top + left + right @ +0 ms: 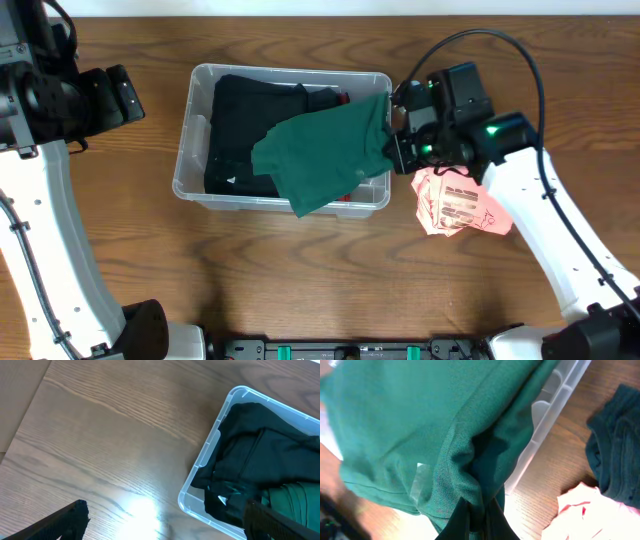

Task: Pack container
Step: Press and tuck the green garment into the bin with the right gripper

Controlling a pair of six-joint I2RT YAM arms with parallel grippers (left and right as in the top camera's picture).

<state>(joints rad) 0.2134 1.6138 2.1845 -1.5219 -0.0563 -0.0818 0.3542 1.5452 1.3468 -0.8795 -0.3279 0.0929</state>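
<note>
The container (186, 150) is a clear plastic bin at the table's middle, holding black clothing (240, 125). A green garment (325, 150) drapes over its right rim and front wall. My right gripper (392, 145) is shut on the green garment (445, 425) at the container's right end (555, 400). My left gripper (165, 522) is open and empty over bare wood left of the container (200, 467). The black clothing (260, 455) shows in the left wrist view.
A pink and white crumpled garment (458, 205) lies on the table right of the container, also in the right wrist view (590, 515). A dark teal folded cloth (615, 440) lies beside it. The table is brown wood (330, 270).
</note>
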